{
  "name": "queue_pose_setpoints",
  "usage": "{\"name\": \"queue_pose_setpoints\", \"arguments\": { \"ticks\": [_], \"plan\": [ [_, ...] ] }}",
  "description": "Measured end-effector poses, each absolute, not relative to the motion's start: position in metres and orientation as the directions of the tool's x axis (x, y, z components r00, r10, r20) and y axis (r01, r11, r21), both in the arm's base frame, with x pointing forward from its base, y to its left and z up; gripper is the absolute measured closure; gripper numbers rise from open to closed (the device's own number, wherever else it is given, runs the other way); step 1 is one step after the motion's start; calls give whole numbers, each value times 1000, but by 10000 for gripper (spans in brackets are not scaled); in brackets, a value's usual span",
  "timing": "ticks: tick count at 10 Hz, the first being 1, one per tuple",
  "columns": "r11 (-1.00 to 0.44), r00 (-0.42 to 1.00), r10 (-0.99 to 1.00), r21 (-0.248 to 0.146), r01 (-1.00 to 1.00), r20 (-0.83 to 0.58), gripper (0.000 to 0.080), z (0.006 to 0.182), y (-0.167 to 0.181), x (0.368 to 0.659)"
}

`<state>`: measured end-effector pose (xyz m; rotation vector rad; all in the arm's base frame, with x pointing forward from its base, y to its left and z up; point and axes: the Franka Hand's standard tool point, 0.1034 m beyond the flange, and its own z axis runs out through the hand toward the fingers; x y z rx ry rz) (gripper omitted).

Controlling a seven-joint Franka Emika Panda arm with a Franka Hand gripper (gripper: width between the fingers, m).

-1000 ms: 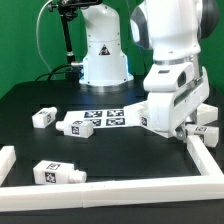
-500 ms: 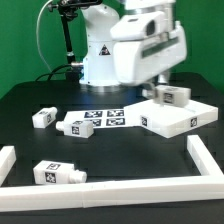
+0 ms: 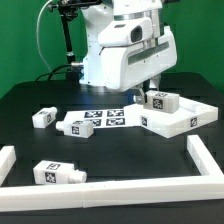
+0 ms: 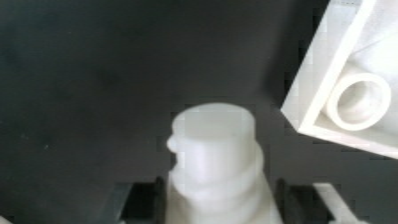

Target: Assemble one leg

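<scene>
My gripper (image 3: pixel 150 95) is shut on a white leg (image 3: pixel 159 100) with a black-and-white tag and holds it in the air over the table just beside the near-left corner of the flat white square panel (image 3: pixel 185 117). In the wrist view the leg (image 4: pixel 217 155) stands out between my two fingers (image 4: pixel 146 200), with the panel's corner and its round hole (image 4: pixel 361 98) close beside it. My gripper in the wrist view (image 4: pixel 217 205) grips the leg's sides. Three more tagged legs lie on the black table: one (image 3: pixel 42 117), one (image 3: pixel 75 126) and one (image 3: pixel 57 172).
The marker board (image 3: pixel 108 118) lies between the loose legs and the panel. A white raised border (image 3: pixel 205 160) runs along the front, left and right of the table. The robot's white base (image 3: pixel 95 60) stands behind.
My gripper rose from low beside the panel with a leg in it. It has since moved toward the exterior view's left, still holding the leg above the table beside the panel's corner.
</scene>
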<state>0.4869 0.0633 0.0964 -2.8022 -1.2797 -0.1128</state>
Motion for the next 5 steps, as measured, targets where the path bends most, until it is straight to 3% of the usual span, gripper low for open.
{"name": "queue_pose_setpoints", "arguments": {
  "ticks": [3, 5],
  "plan": [
    [-763, 763, 643, -22, 646, 65, 506, 86, -4, 426],
    [-792, 794, 607, -60, 608, 41, 506, 66, -27, 408]
  ]
}}
